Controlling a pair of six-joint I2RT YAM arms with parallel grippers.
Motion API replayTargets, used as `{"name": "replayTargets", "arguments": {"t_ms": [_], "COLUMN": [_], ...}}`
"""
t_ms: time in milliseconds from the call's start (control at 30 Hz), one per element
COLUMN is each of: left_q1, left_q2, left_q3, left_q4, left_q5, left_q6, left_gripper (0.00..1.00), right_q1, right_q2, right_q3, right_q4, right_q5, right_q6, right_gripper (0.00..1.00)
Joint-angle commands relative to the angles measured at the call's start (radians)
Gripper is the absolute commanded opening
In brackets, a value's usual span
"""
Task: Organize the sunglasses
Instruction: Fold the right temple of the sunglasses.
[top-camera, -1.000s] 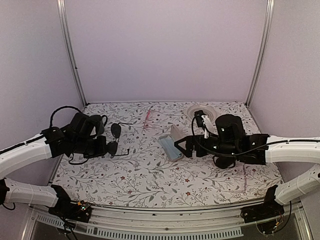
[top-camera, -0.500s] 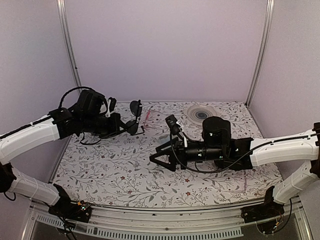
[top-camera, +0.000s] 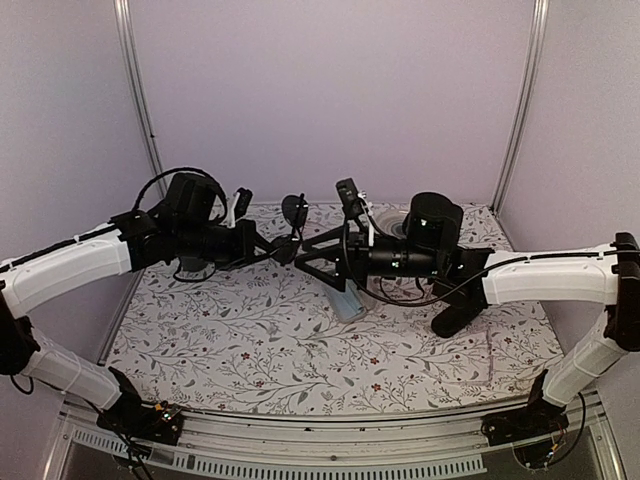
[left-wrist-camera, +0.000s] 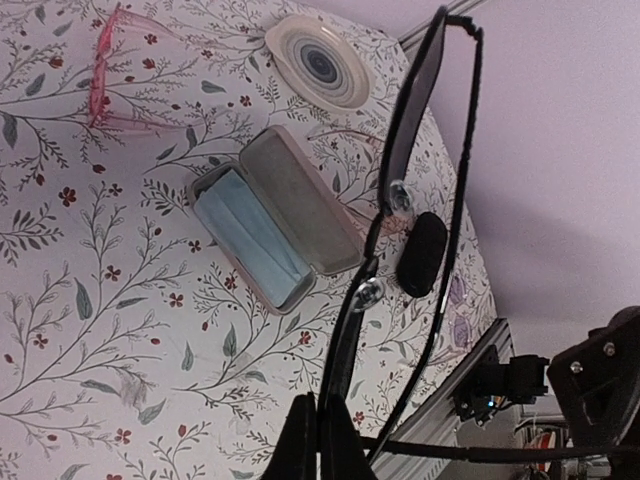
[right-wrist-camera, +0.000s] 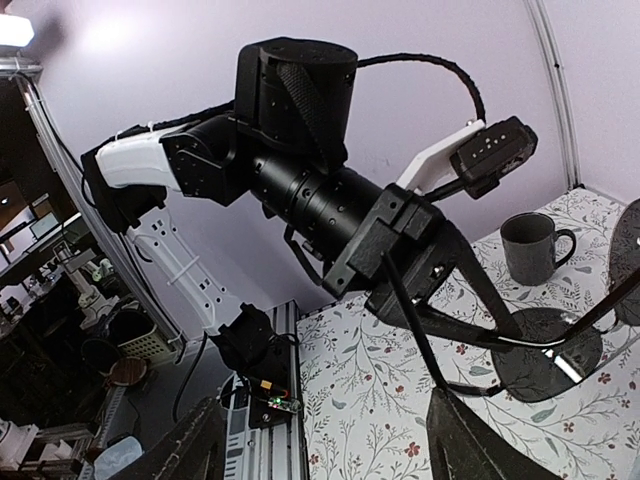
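Observation:
The sunglasses (top-camera: 294, 209), thin black wire with round dark lenses, hang in the air above the back middle of the table. My left gripper (top-camera: 277, 246) is shut on them. In the left wrist view its fingertips (left-wrist-camera: 318, 440) pinch the frame edge, and the sunglasses (left-wrist-camera: 417, 95) stretch away from them. My right gripper (top-camera: 313, 250) is open and faces the left one from the right. In the right wrist view its gripper (right-wrist-camera: 330, 450) is spread wide, with a dark lens (right-wrist-camera: 545, 362) and a slim temple arm just beyond the right finger (right-wrist-camera: 470, 440).
An open glasses case (left-wrist-camera: 275, 230) with a blue cloth inside lies on the floral table below, also in the top view (top-camera: 345, 300). Pink glasses (left-wrist-camera: 110, 80) and a white round disc (left-wrist-camera: 322, 65) lie further back. A black mug (right-wrist-camera: 530, 245) stands on the table.
My left arm has lifted the sunglasses off the table and carried them right towards the middle. My right arm has risen and swung left, its open gripper now close to them.

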Motion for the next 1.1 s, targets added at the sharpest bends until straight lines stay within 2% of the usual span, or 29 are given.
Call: {"name": "replayTargets", "arguments": {"t_ms": [0,300,533,633,767,933,1067], "left_q1": [-0.016,-0.024,-0.029,-0.029,-0.029,-0.030,-0.030], "left_q2": [0.010,-0.014,-0.053,-0.071,-0.078,-0.073,-0.081], "left_q3": [0.032,-0.034,-0.074,-0.098,-0.115,-0.116,-0.118], "left_q4": [0.058,0.181,0.185,0.215,0.217,0.229,0.234], "left_q5": [0.094,0.247,0.226,0.235,0.197,0.215,0.217], "left_q6": [0.045,0.102,0.122,0.120,0.124,0.112,0.097], "left_gripper": [0.00,0.00,0.00,0.00,0.00,0.00,0.00], "right_q1": [-0.050,-0.110,-0.126,-0.132,-0.133,-0.135,-0.135], "right_q2": [0.050,0.142,0.142,0.111,0.038,-0.023,-0.019], "right_q3": [0.064,0.145,0.180,0.180,0.126,0.074,0.067], "right_q4": [0.051,0.022,-0.071,-0.149,-0.177,-0.211,-0.215], "right_q5": [-0.096,-0.090,-0.028,0.034,0.036,0.115,0.118], "right_q6": [-0.002,0.006,0.023,0.021,0.020,0.046,0.074], "right_gripper": [0.71,0.72,0.73,0.74,0.74,0.69,0.65]}}
